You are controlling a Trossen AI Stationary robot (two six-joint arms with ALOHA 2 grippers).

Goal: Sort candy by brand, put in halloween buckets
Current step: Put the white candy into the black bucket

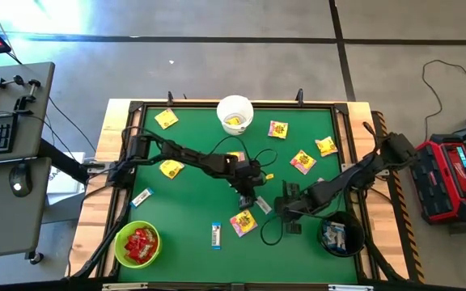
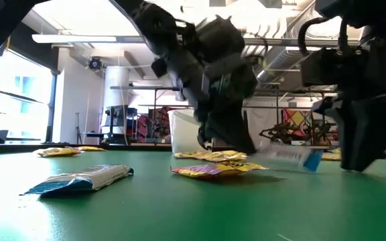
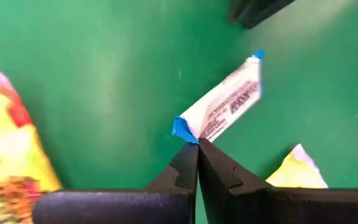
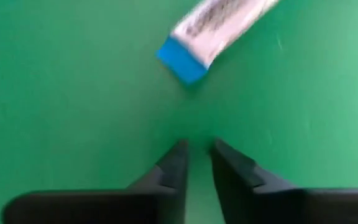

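The green tabletop (image 1: 192, 202) carries everything, with both dark arms reaching in toward its middle. The three buckets stand around them: the white bucket (image 1: 235, 114) sits at the far edge, well beyond the left hand, with a yellow piece inside; the lime green bucket (image 1: 137, 245) is at the near left corner, well apart from the left hand, and holds red packets; the black bucket (image 1: 341, 235) stands just beside the right hand, on its near right, with white-and-blue pieces in it. Yellow packets lie scattered over the cloth, one yellow packet (image 1: 243, 221) just in front of the left hand and others farther off toward the far side. A loose white-and-blue bar (image 1: 216, 234) lies flat near that packet, and another lies by the left arm's base. The left hand (image 3: 197, 144) is pressed fully closed, its two fingertips meeting on the blue end of a held white-and-blue bar (image 3: 222, 103), which sticks out ahead of the tips at a slant above the tabletop; in the low view the same bar (image 2: 290, 156) hangs tilted just off the cloth between the two arms. The right hand (image 4: 196, 149) is just beside it, low over the tabletop, its fingers parted by a narrow gap and holding nothing; the bar's blue end (image 4: 181, 60) lies a little ahead of its tips, not touching them.
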